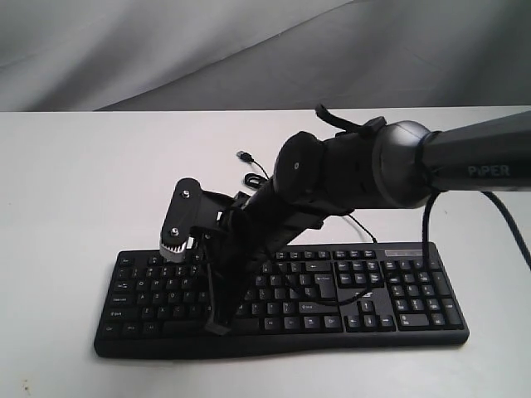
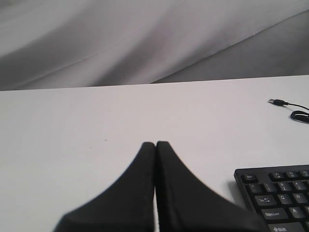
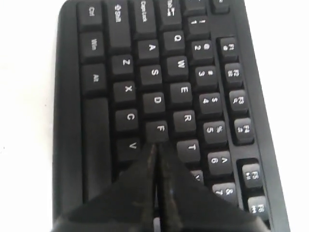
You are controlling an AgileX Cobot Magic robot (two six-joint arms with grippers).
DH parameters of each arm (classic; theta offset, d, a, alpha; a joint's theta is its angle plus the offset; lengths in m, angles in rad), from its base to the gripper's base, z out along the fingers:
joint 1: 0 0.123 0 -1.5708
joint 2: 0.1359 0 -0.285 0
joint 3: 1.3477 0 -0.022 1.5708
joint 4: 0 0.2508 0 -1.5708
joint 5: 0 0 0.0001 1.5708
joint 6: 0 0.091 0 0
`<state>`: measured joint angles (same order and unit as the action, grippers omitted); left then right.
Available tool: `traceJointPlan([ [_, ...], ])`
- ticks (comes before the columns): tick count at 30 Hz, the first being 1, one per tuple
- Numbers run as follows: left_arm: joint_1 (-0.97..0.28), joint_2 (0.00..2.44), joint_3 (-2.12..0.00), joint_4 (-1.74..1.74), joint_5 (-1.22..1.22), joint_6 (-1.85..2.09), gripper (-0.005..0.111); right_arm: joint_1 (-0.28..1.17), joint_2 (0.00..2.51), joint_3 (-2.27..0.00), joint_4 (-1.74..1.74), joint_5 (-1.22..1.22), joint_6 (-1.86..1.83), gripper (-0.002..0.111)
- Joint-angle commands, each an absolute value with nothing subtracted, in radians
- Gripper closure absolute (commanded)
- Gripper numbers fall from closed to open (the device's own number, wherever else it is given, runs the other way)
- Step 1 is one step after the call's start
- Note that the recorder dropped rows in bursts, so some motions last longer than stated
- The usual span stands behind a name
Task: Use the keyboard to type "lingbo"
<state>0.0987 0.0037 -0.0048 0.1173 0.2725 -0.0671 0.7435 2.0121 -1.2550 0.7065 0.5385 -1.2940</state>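
Over the keyboard (image 3: 154,101), inside its edges, right claw (image 3: 155,150)

One keyboard (image 1: 415,294), one USB cable (image 1: 246,157).

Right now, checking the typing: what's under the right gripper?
The right gripper, shut, sits over the keyboard beside the F key; the key beneath is covered.
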Motion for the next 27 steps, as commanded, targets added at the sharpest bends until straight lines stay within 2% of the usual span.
traceJointPlan([
  [1,0.1,0.0,0.0,0.117,0.264,-0.069,0.106,0.747,2.055,-1.306,0.714,0.567,-1.301,0.108],
  [27,0.1,0.0,0.0,0.117,0.264,-0.069,0.106,0.747,2.091,-1.306,0.747,0.523,-1.315,0.108],
])
